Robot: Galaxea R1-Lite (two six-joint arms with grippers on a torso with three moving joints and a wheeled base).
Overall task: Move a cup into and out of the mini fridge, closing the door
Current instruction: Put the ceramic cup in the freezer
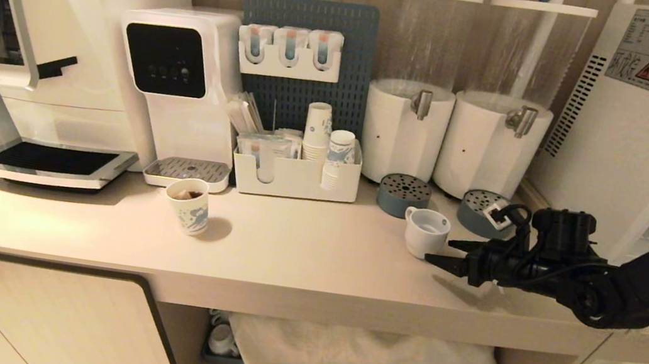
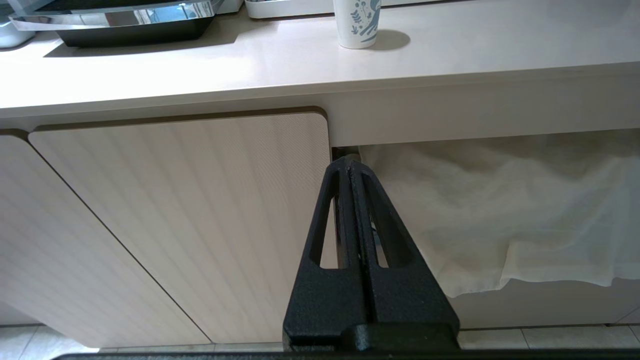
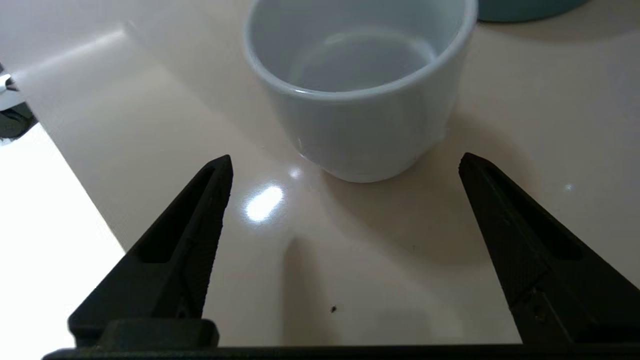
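Overall light: warm and soft in the head view, cooler and whiter in both wrist views.
Glare: a bright spot on the table [image 3: 263,202] between the fingers of the right end effector [image 3: 345,162], just short of the cup [image 3: 357,85]; the area past one finger is blown out white.
Shadows: soft shadow on the table under the right end effector; another beside the paper cup [image 1: 189,205].
Focus: finger bases slightly soft in the wrist views.
Distortion: straight edges bow toward the head view's borders.
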